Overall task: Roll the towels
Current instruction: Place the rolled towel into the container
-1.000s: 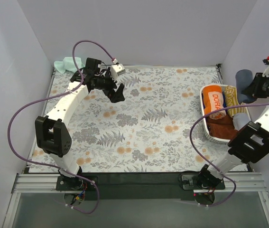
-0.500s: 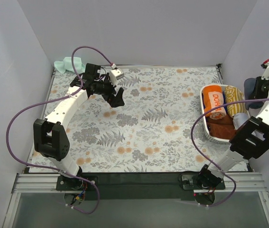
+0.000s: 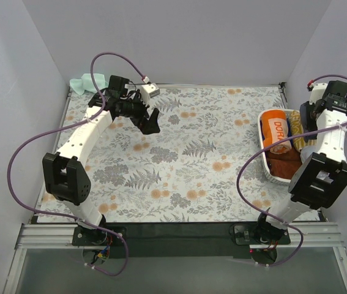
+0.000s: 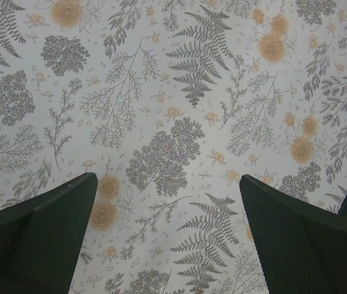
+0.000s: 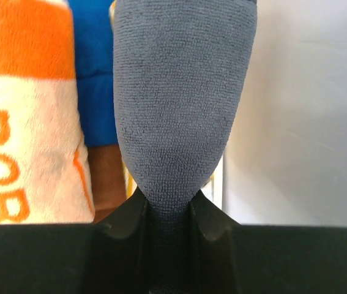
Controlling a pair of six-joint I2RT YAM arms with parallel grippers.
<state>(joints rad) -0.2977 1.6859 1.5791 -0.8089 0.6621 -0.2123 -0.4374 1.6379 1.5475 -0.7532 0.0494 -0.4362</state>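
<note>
My right gripper (image 5: pixel 170 211) is shut on a rolled dark navy towel (image 5: pixel 182 92), which sticks out ahead of the jaws. In the top view this navy towel (image 3: pixel 305 117) hangs over the right side of the white basket (image 3: pixel 262 160). Below it lie an orange towel with orange lettering (image 5: pixel 26 122), a blue towel (image 5: pixel 93 73) and a brown towel (image 5: pixel 107 177). A mint green towel (image 3: pixel 87 82) lies crumpled at the far left corner. My left gripper (image 3: pixel 150 122) hovers over the floral covering right of it, open and holding nothing (image 4: pixel 168 184).
The basket also holds a yellow-striped towel (image 3: pixel 300 136), and the brown towel (image 3: pixel 283 165) fills its near end. The enclosure's pale walls (image 5: pixel 302 122) stand close beside the basket on the right. The floral covering (image 4: pixel 173 92) spreads under the left gripper.
The right arm has swung in from the right wall, carrying the navy towel over the basket. The left gripper has shifted only slightly and stays open.
</note>
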